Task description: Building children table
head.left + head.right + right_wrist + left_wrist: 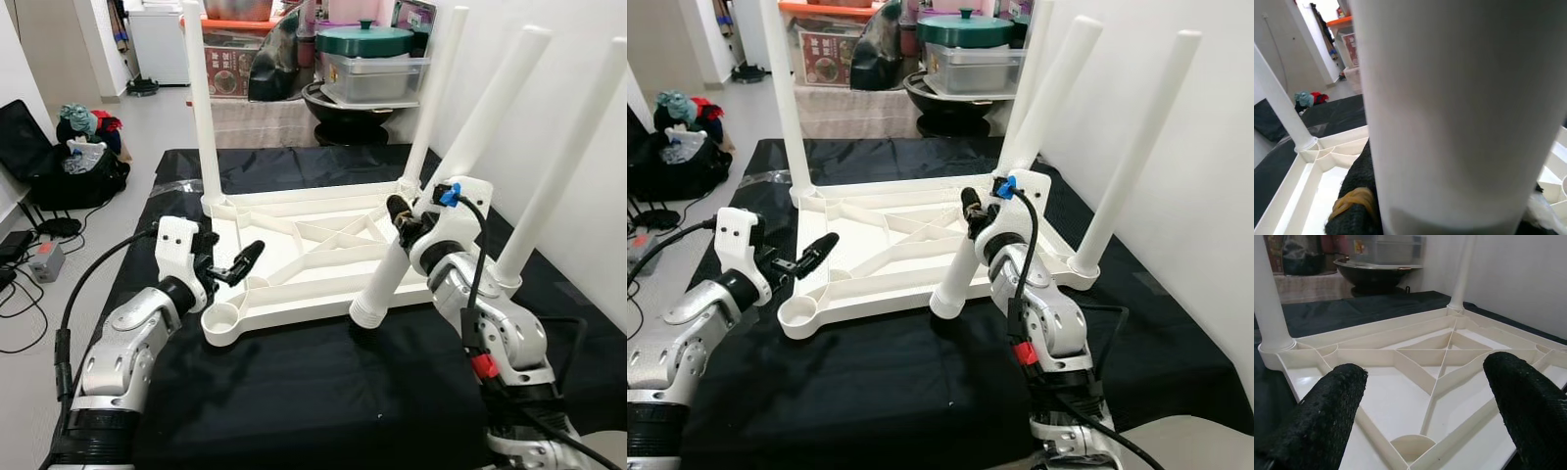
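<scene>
Three legs stand fitted in the upturned tabletop (323, 245); the near-left socket (223, 319) is empty. The right pincer (404, 223) clasps the fourth leg (460, 157) (tilted, unseated), the left pincer (235, 264) gapes wide beside the frame.

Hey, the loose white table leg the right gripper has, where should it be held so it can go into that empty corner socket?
Mid-shaft, squeezed across its round sides, as the right gripper is doing now. The loose leg is a plain smooth tube, tilted, with its lower end hanging in the air. Holding the middle leaves that end free to drop into the empty socket.
</scene>
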You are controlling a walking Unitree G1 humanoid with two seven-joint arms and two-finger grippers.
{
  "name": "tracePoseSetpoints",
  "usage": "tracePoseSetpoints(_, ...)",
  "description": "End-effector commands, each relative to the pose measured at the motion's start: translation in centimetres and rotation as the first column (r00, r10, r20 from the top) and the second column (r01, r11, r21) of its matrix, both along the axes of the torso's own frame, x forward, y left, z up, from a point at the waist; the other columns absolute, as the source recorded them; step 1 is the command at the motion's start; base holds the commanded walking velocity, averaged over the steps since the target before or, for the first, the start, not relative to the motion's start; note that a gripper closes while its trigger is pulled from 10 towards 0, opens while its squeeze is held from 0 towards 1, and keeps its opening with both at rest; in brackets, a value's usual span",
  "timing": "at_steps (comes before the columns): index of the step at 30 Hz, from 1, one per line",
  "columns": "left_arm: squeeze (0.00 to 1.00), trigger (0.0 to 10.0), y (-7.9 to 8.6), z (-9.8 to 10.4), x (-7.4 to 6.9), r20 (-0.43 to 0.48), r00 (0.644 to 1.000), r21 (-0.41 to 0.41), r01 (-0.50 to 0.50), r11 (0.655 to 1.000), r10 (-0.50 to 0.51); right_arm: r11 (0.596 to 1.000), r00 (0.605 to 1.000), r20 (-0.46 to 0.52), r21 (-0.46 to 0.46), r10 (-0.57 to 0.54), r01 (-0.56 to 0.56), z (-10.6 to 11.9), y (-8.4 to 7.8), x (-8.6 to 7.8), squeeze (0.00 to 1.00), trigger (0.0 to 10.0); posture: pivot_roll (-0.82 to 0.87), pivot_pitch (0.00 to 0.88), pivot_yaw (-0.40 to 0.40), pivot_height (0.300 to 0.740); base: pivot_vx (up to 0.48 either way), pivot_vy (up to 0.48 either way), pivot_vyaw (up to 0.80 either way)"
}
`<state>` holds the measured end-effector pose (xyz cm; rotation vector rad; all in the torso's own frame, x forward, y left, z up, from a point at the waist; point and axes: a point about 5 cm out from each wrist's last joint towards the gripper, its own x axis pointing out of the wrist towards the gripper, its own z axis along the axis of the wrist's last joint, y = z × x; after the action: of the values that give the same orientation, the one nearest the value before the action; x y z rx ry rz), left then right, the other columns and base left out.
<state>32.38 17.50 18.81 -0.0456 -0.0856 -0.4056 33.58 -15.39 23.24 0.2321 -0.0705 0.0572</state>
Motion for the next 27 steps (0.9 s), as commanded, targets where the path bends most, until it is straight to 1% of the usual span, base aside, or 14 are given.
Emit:
tracePoseSetpoints(1, 0.00, 10.0, -0.1, -0.6, -0.1, -0.013, 1.000, 0.012, -0.003, 1.000, 0.003, 1.000, 0.988, 0.154, -0.018, 0.021, -0.019, 2.6, 0.4, -0.6, 0.00, 10.0, 0.06, 0.000, -0.052, 0.740, 0.000, 0.341, 0.00)
tracePoseSetpoints(2, 0.00, 10.0, -0.3, -0.6, -0.1, -0.012, 1.000, 0.012, -0.001, 1.000, 0.001, 0.998, 0.971, 0.231, -0.023, 0.057, -0.053, 4.3, 0.6, -1.0, 0.00, 10.0, 0.06, 0.000, -0.050, 0.740, 0.000, 0.334, 0.00)
tracePoseSetpoints(3, 0.00, 10.0, -0.3, -0.6, -0.1, -0.012, 1.000, 0.012, -0.001, 1.000, 0.001, 0.998, 0.971, 0.231, -0.023, 0.057, -0.053, 4.3, 0.6, -1.0, 0.00, 10.0, 0.06, 0.000, -0.050, 0.740, 0.000, 0.334, 0.00)
tracePoseSetpoints(4, 0.00, 10.0, -0.4, -0.6, -0.1, -0.011, 1.000, 0.012, 0.001, 1.000, 0.000, 0.997, 0.957, 0.280, -0.028, 0.081, -0.076, 5.3, 0.8, -1.3, 0.00, 10.0, 0.06, 0.000, -0.050, 0.740, 0.000, 0.334, 0.00)
tracePoseSetpoints(5, 0.00, 10.0, -0.6, -0.7, -0.1, -0.008, 1.000, 0.020, 0.006, 1.000, -0.006, 0.992, 0.932, 0.340, -0.066, 0.124, -0.108, 6.5, 1.4, -1.8, 0.00, 10.0, 0.05, 0.000, -0.052, 0.740, 0.000, 0.465, 0.00)
tracePoseSetpoints(8, 0.00, 10.0, -0.8, -0.8, -0.2, -0.004, 1.000, 0.023, 0.010, 1.000, -0.010, 0.989, 0.924, 0.352, -0.085, 0.147, -0.125, 6.4, 1.9, -1.9, 0.00, 10.0, 0.06, 0.000, -0.057, 0.740, 0.000, 0.467, 0.00)
tracePoseSetpoints(12, 0.00, 10.0, -0.9, -0.7, -0.3, 0.005, 1.000, 0.025, 0.011, 1.000, -0.011, 0.988, 0.924, 0.349, -0.069, 0.156, -0.140, 5.9, 2.2, -2.1, 0.00, 10.0, 0.06, 0.000, -0.060, 0.740, 0.000, 0.474, 0.00)
tracePoseSetpoints(19, 0.00, 10.0, -0.8, -0.7, -0.3, 0.007, 1.000, 0.031, 0.010, 0.999, -0.010, 0.986, 0.919, 0.359, -0.067, 0.166, -0.152, 6.1, 2.3, -2.1, 0.00, 10.0, 0.06, 0.000, -0.059, 0.740, 0.000, 0.460, 0.00)
tracePoseSetpoints(22, 0.00, 10.0, -1.0, -0.7, -0.2, 0.010, 1.000, 0.030, 0.010, 0.999, -0.011, 0.984, 0.919, 0.354, -0.070, 0.176, -0.162, 5.8, 2.4, -2.0, 0.00, 10.0, 0.06, 0.000, -0.058, 0.740, 0.000, 0.422, 0.00)
tracePoseSetpoints(24, 0.00, 10.0, -1.0, -0.7, -0.2, 0.012, 1.000, 0.028, 0.009, 1.000, -0.009, 0.984, 0.920, 0.349, -0.069, 0.180, -0.166, 5.6, 2.4, -2.0, 0.00, 10.0, 0.06, 0.000, -0.060, 0.740, 0.000, 0.300, 0.00)
tracePoseSetpoints(27, 0.00, 10.0, -1.3, -0.6, -0.2, 0.038, 0.999, 0.052, 0.003, 0.999, -0.005, 0.982, 0.924, 0.334, -0.065, 0.188, -0.176, 4.9, 2.5, -2.1, 0.00, 10.0, 0.06, 0.000, -0.063, 0.740, 0.000, 0.000, 0.00)
